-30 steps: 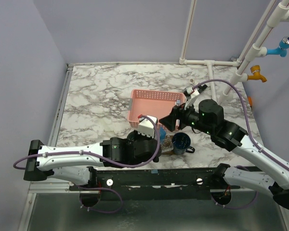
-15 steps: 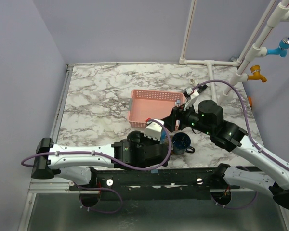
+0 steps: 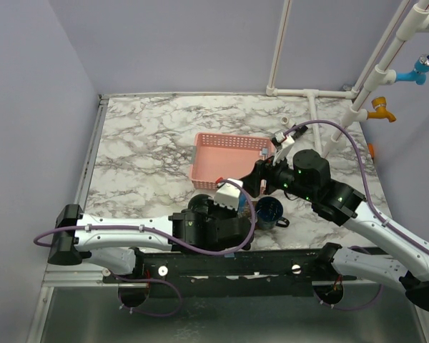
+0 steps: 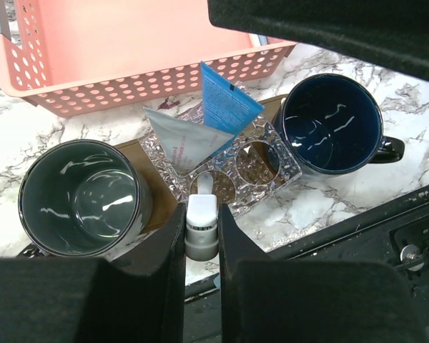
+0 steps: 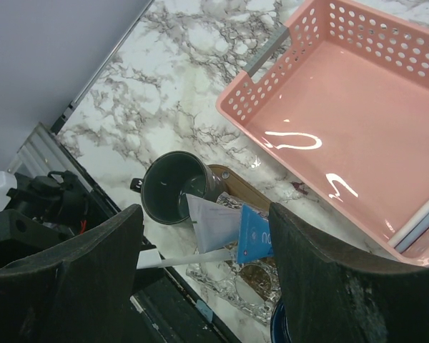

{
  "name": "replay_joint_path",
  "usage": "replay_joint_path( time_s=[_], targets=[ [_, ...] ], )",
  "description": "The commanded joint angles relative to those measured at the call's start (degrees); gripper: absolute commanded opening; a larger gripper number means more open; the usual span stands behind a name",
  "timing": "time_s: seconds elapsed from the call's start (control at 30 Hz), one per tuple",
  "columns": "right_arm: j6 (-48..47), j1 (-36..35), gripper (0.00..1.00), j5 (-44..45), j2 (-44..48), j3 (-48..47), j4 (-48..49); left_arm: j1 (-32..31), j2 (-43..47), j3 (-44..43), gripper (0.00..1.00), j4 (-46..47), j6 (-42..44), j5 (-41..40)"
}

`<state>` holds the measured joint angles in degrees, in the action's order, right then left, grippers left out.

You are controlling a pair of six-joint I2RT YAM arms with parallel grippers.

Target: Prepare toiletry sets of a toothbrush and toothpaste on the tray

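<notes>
1. Nearest the arms' bases, the left fingers [image 4: 177, 230] are pinched narrow on the white toothbrush [image 4: 201, 227], gripping it from both sides.
2. The toothbrush points away from the bases. Its far tip sits at a hole of the clear holder [image 4: 261, 168], but I cannot tell whether it is inside the hole.
3. The holder lies on the dark brown tray [image 4: 134, 151], which shows only as strips beside it.
4. The toothpaste [image 4: 177, 139], white with pinkish lettering, leans in the holder. A blue tube [image 4: 225, 100] stands just beside it on the right, and the two touch near their bases.
5. A grey mug [image 4: 82, 196] stands at the left end of the tray, just clear of the holder's side. A navy mug [image 4: 332, 125] stands at the right end with its handle turned outward.
6. Just beyond the tray, the pink basket [image 4: 129, 89] rests on the marble desk [image 3: 150, 143].
7. The right fingers [image 3: 254, 183] hang above the holder and the basket's near corner, spread wide and holding nothing.
</notes>
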<state>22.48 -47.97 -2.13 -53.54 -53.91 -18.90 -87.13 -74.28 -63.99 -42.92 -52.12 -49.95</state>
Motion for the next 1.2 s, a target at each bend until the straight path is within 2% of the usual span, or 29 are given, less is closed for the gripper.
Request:
replay_joint_path(
  time_s=[0.0, 0.07, 0.43, 0.7, 0.93, 1.17],
  targets=[
    [0.18, -0.29, 0.74, 0.81, 0.73, 0.87, 1.49, -0.88, -1.28, 0.28, 0.05, -0.36, -1.89, -2.16],
    [0.20, -0.29, 0.74, 0.73, 0.63, 0.96, 1.49, -1.22, -1.63, 0.10, 0.11, -0.75, -2.24, -2.20],
    [0.46, -0.29, 0.74, 0.20, 0.10, 1.50, 1.84, -3.54, -3.88, -2.83, 0.19, -7.56, -5.93, -3.70],
    [0.48, -0.33, 0.75, 0.07, -0.23, 1.44, 2.02, -4.79, -3.47, -3.28, 0.33, -11.61, -9.23, -4.13],
    [0.67, -0.29, 0.75, 4.66, -1.84, -0.59, 0.09, -5.13, -0.64, -1.88, 0.49, -10.24, -8.60, -2.77],
    [0.94, -0.27, 0.74, 11.42, -7.50, -4.97, -4.74, -5.07, 6.73, 1.76, 0.60, -2.62, -1.45, 0.08]
  ],
)
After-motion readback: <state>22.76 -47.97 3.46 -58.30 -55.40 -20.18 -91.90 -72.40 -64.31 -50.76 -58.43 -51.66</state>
